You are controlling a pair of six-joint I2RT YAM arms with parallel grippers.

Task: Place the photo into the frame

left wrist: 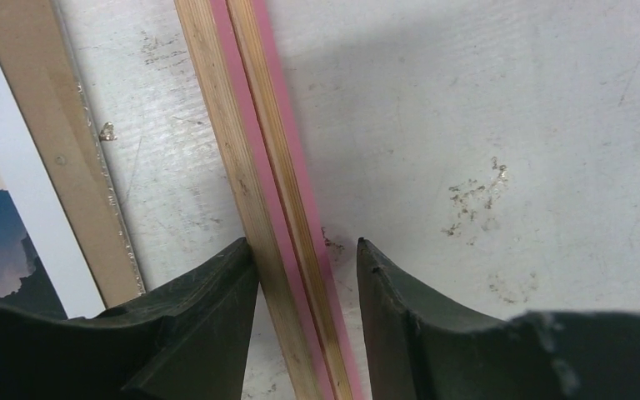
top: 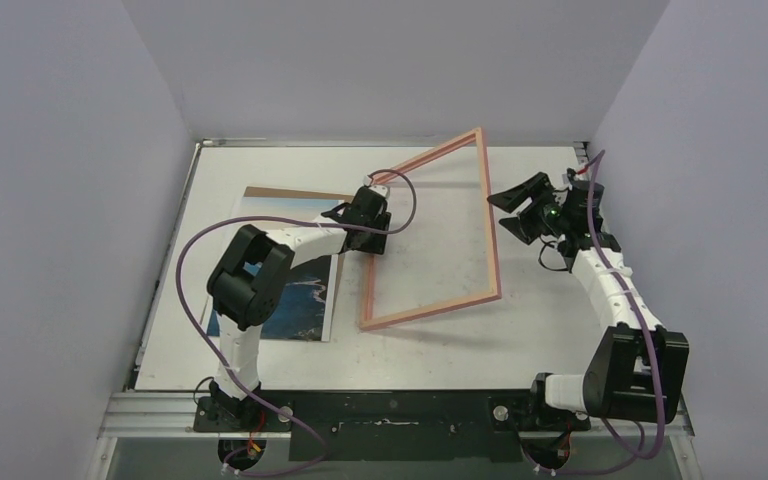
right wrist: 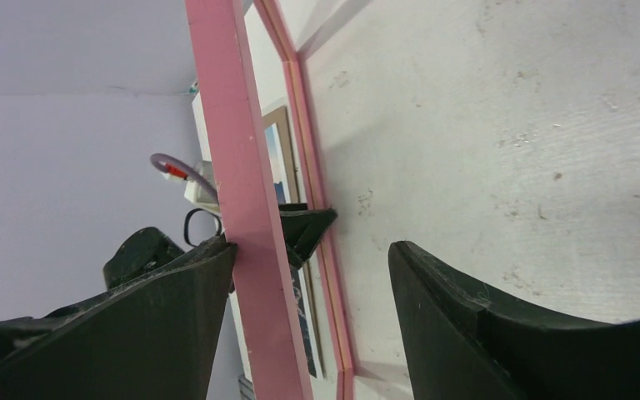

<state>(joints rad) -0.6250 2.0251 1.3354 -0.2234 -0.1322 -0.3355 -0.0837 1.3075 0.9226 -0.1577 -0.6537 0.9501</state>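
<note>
The pink frame (top: pixel 430 311) stands tilted, its left rail down on the table and its right rail (top: pixel 493 230) lifted. My left gripper (top: pixel 375 240) is closing on the left rail (left wrist: pixel 258 125), which runs between its fingers (left wrist: pixel 304 250). My right gripper (top: pixel 515 205) is open; the raised rail (right wrist: pixel 233 125) leans against its left finger, and the right finger stands well clear (right wrist: pixel 312 250). The photo (top: pixel 305 290), dark blue mountains with a white border, lies flat to the left under my left arm, its edge showing in the left wrist view (left wrist: pixel 0 233).
A brown backing board (top: pixel 290 192) lies under the photo, its edge showing beside the frame's rail (left wrist: pixel 50 125). The white table (top: pixel 560 330) is closed in by pale walls at left, back and right. Purple cables loop over both arms.
</note>
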